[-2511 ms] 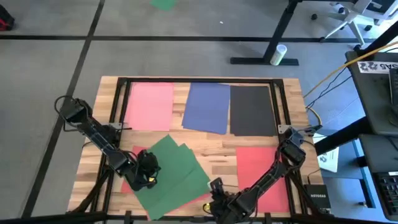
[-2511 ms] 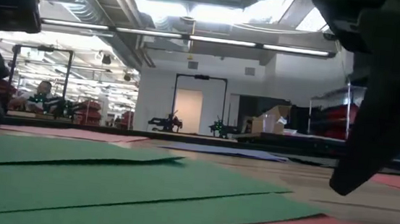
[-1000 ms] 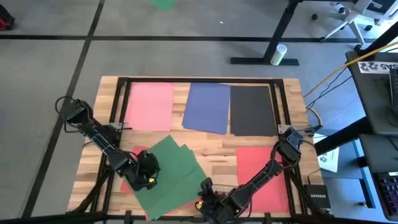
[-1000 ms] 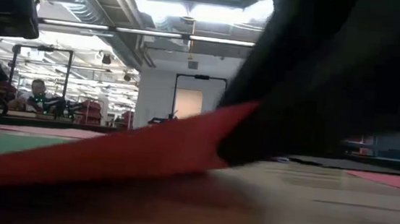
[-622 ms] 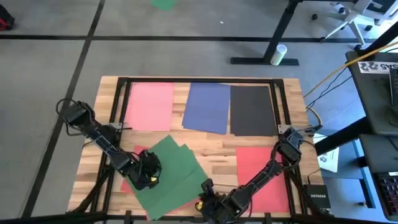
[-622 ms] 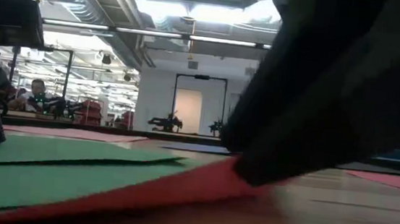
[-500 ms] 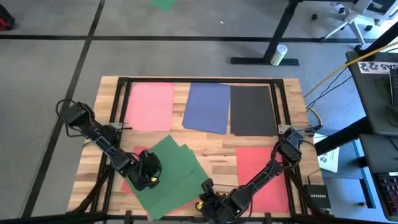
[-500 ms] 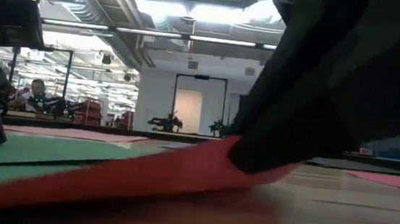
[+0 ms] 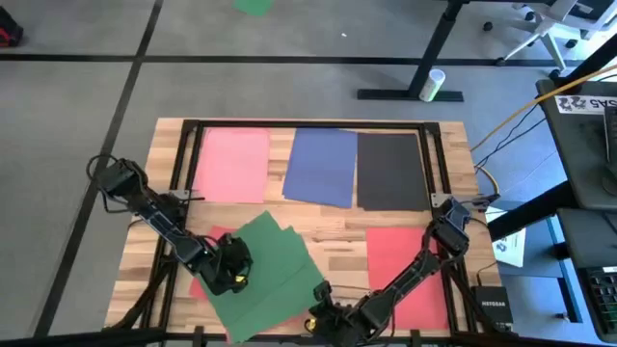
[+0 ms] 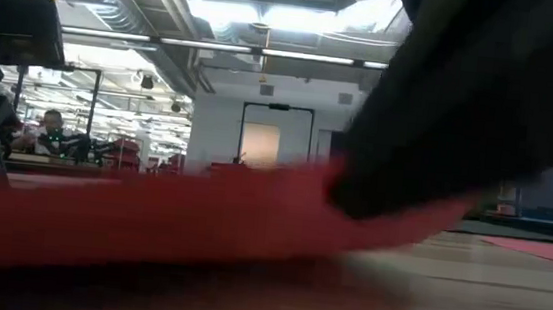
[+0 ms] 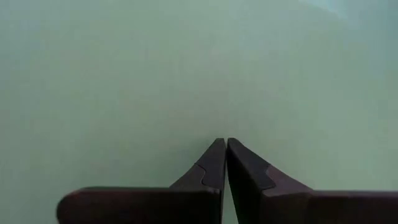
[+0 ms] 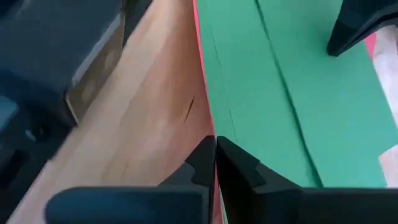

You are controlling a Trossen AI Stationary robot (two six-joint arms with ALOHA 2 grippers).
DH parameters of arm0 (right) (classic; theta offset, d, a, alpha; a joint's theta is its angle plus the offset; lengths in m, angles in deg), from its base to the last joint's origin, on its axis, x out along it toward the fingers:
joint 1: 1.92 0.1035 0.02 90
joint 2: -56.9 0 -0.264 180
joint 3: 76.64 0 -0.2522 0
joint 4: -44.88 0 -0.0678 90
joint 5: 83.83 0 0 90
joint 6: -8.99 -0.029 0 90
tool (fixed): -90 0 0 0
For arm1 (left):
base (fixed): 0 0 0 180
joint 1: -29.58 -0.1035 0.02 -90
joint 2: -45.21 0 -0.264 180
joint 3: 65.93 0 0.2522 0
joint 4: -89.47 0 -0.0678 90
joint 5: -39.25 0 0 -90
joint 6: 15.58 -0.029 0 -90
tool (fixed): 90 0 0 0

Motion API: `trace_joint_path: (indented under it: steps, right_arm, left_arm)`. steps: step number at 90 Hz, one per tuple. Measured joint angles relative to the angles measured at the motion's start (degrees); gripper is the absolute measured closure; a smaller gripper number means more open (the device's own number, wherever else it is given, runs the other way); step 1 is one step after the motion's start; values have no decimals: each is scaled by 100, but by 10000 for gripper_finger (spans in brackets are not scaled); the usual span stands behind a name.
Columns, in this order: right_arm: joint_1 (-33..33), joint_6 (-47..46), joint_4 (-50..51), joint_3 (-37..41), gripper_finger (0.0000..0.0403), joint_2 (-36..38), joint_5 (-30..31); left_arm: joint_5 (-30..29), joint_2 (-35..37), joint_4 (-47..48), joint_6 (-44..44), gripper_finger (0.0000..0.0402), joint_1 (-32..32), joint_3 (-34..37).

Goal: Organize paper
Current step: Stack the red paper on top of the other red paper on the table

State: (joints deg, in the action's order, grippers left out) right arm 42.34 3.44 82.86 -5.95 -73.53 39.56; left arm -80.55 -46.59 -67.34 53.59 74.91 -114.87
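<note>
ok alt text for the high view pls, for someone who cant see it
Overhead view of a wooden table: the left end effector presses on green sheets, and the right end effector pinches a red sheet's edge under them. Pink, blue, black and red sheets lie flat.

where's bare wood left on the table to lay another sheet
Little. A bare strip of table runs between the blue sheet above and the green sheets and red sheet below, widening between those two. The back row is packed: pink, blue, black. Front left is crowded: left pincer on green, right pincer gripping a red edge.
</note>
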Motion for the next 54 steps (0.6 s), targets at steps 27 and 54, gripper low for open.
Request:
trace_joint_path:
  steps: [27,54]
  right_arm:
    - [11,303,946,-976,402,0,276]
    - [9,290,1968,-1741,402,0,357]
  left_arm:
    - [10,-5,12,0,402,-3,4]
    - [17,-7,55,-15,402,-1,9]
